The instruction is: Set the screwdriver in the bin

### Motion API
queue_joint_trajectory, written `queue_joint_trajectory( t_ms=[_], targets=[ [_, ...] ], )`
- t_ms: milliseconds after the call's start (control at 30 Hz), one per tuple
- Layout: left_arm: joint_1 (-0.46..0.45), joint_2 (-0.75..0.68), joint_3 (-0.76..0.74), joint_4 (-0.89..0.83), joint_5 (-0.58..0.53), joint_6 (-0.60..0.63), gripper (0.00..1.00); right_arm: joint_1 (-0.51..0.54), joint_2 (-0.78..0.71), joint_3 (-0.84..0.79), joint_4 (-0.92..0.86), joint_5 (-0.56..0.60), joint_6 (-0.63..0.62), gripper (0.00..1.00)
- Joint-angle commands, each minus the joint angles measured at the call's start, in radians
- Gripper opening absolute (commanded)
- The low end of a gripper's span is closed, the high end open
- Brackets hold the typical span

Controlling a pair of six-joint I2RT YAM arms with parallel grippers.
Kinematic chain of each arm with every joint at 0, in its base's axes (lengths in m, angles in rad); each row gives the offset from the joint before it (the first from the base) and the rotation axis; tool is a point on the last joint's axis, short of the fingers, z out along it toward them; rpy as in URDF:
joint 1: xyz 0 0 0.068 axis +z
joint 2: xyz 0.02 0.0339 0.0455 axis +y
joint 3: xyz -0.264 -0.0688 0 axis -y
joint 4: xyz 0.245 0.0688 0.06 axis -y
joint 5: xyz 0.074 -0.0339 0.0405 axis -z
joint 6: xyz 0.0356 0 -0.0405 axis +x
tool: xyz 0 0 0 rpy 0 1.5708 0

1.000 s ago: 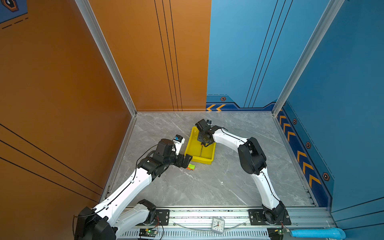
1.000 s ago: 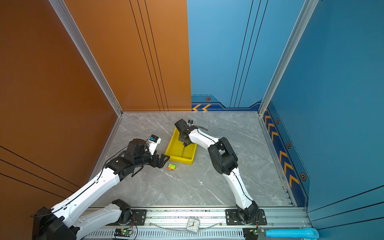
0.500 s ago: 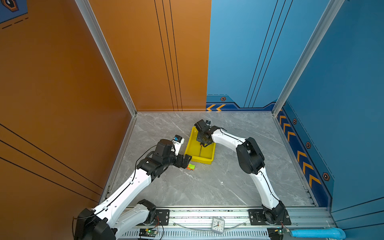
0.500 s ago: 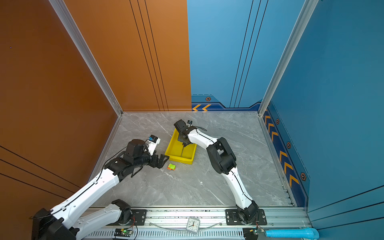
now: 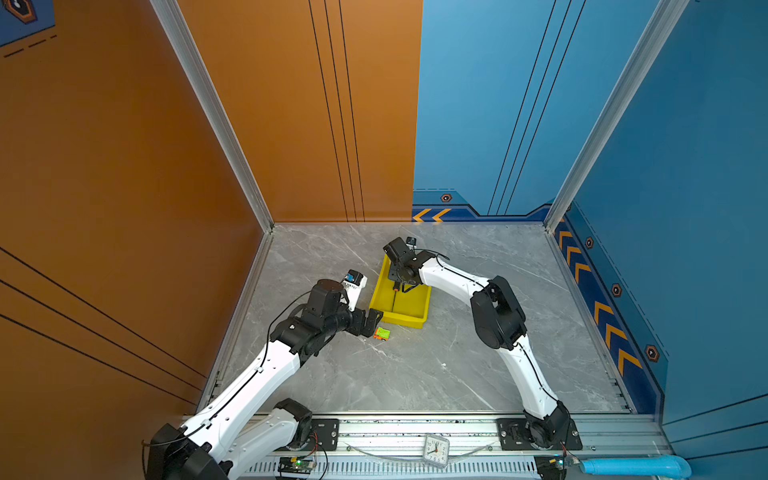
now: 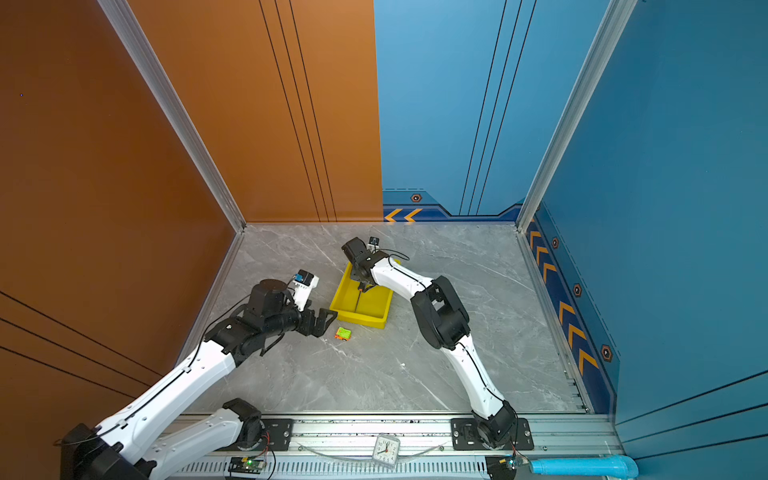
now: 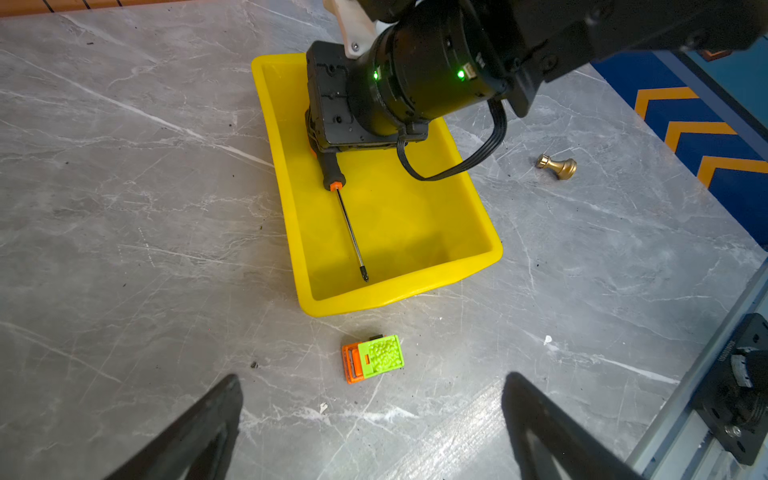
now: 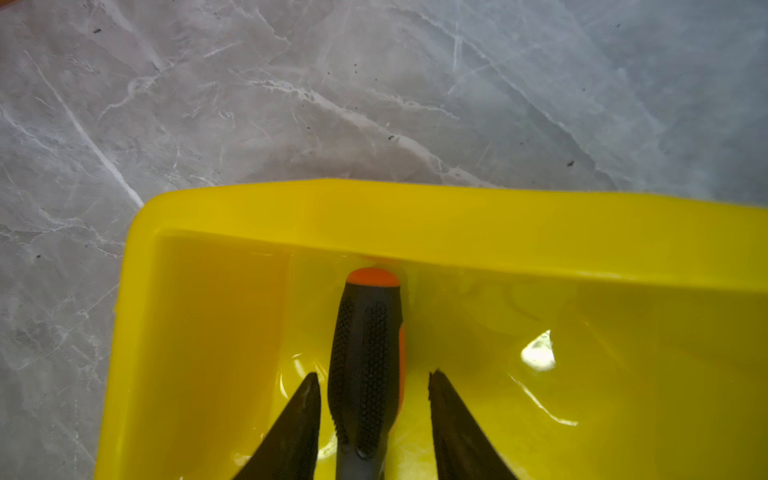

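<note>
The screwdriver [image 7: 333, 172] lies inside the bin [image 7: 399, 297]. The right pincer [image 8: 372, 375] stands parted around its handle, not gripping. The left pincer [image 7: 372, 377] is open and empty. Only withdrawing remains.

In both top views the bin [image 5: 405, 318] stands on the bench [image 5: 415, 374] at mid-frame, the screwdriver [image 5: 394, 300] lies lengthwise in it, and the toy block [image 5: 382, 333] lies just below its lower left corner.

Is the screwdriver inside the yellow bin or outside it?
Inside. The screwdriver lies flat on the floor of the bin, handle and tip both within its walls; the right gripper is open around the handle.
</note>
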Motion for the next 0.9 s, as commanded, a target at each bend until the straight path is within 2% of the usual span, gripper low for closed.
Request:
queue_joint_trajectory(
  t_ms=[0,233,533,700,767,800,867],
  targets=[
    [0.008,-0.016,-0.02,0.017,0.004,0.016,0.98,0.026,-0.067,0.02,-0.033,0.049,-0.029,0.48],
    [0.007,-0.041,-0.031,0.023,-0.095,-0.013,0.98,0.054,-0.169,0.012,-0.072,0.112,-0.088,0.56],
    [0.005,-0.056,-0.038,0.002,-0.243,-0.022,0.98,0.095,-0.399,-0.151,-0.074,0.201,-0.151,0.66],
    [0.007,-0.057,-0.046,0.002,-0.315,-0.021,0.98,0.107,-0.579,-0.33,-0.073,0.295,-0.216,0.82],
    [0.008,-0.051,-0.05,0.0,-0.358,-0.029,0.98,0.106,-0.665,-0.403,-0.075,0.335,-0.248,0.97],
    [0.01,-0.051,-0.052,0.0,-0.392,-0.038,0.98,0.105,-0.71,-0.444,-0.074,0.353,-0.269,1.0],
    [0.015,-0.054,-0.058,-0.005,-0.453,-0.056,0.98,0.105,-0.8,-0.519,-0.074,0.394,-0.315,1.0]
  ],
)
